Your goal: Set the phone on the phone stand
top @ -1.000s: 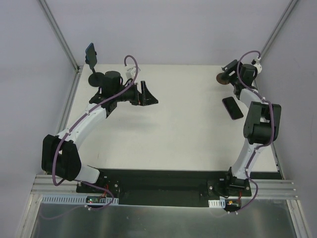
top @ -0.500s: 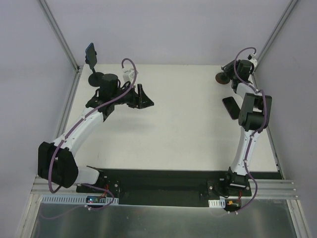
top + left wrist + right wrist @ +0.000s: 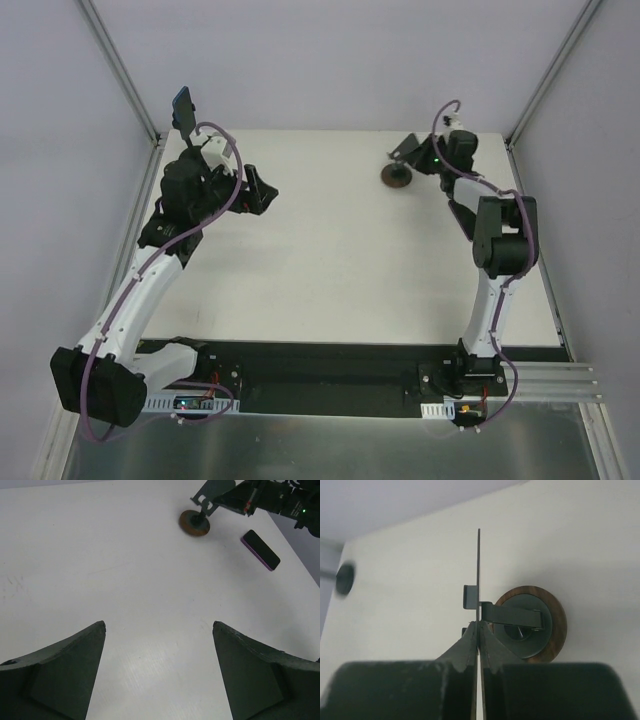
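The phone (image 3: 182, 108), thin and black with a bluish edge, stands upright on the head of the black phone stand (image 3: 187, 136) at the far left corner. My left arm hides the stand's base. My left gripper (image 3: 256, 189) hangs open just right of the stand, apart from it. In the left wrist view its fingers (image 3: 80, 650) are spread wide over bare table, nothing between them (image 3: 159, 625). My right gripper (image 3: 479, 626) is shut on the thin grey plate (image 3: 478, 565) of the brown-based stand (image 3: 398, 175).
A black phone with a reddish-pink rim (image 3: 260, 550) lies flat near the right edge, nearer to me than the brown-based stand (image 3: 194, 523); my right arm covers it in the top view. Walls and metal posts (image 3: 118, 62) bound the white table (image 3: 340, 260).
My right gripper closed on the grey plate, and the brown-based stand moved left from the far right corner. My left arm drew back to the left, with its gripper open.
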Controlling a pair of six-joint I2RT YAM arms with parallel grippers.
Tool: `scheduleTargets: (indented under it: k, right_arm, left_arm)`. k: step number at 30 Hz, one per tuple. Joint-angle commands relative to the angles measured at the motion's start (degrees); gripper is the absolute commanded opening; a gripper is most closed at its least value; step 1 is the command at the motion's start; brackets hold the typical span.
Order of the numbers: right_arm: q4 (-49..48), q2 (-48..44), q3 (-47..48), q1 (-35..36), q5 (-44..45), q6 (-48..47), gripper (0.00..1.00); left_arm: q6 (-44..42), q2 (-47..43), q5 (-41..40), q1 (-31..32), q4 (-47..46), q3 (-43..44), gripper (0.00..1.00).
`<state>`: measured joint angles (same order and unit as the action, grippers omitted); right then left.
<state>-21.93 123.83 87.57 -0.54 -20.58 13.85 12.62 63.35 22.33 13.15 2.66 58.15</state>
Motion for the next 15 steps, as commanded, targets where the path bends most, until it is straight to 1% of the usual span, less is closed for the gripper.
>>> scheduleTargets:
  k: [1,2,3,5,6,8,12,14,15]
  right_arm:
    - [-8.1,-12.8,-11.1,13.2,-22.6,-6.8,0.0]
    - [-8.0,-13.5,-12.6,15.2,-27.4,-8.0,0.0]
    - [-6.1,-14.0,-13.8,19.6,-29.2,-9.5,0.0]
    - [-2.3,-15.5,-16.4,23.9,-34.0,-16.4,0.0]
    - [1.2,-16.0,-17.4,27.7,-34.7,-18.4,0.0]
    - [2.9,-16.6,-19.3,31.9,-37.6,-21.9,0.0]
    - [5.2,-16.9,-20.9,36.1,-40.2,-23.9,0.0]
    - [7.5,-16.6,-20.5,38.0,-41.0,-26.4,0.01]
    - [10.1,-16.5,-20.0,38.5,-40.9,-27.3,0.01]
  left_arm:
    - [0.0,-5.5,-2.3,0.1,0.5,-1.0,0.87]
    - [1.1,-6.1,0.8,-0.5,1.3,-1.1,0.87]
    - [4.0,-7.3,3.3,-1.2,2.6,-1.4,0.87]
    - [7.3,-8.9,7.4,-3.4,3.5,-2.4,0.87]
    - [9.8,-10.9,10.7,-4.0,4.1,-2.9,0.87]
    - [11.0,-14.6,12.2,-4.6,5.1,-4.0,0.88]
    - [11.5,-19.3,14.4,-4.6,9.3,-4.9,0.89]
    - [11.2,-21.7,15.1,-4.7,12.4,-4.9,0.89]
    - [11.0,-22.4,15.5,-4.7,13.2,-4.8,0.89]
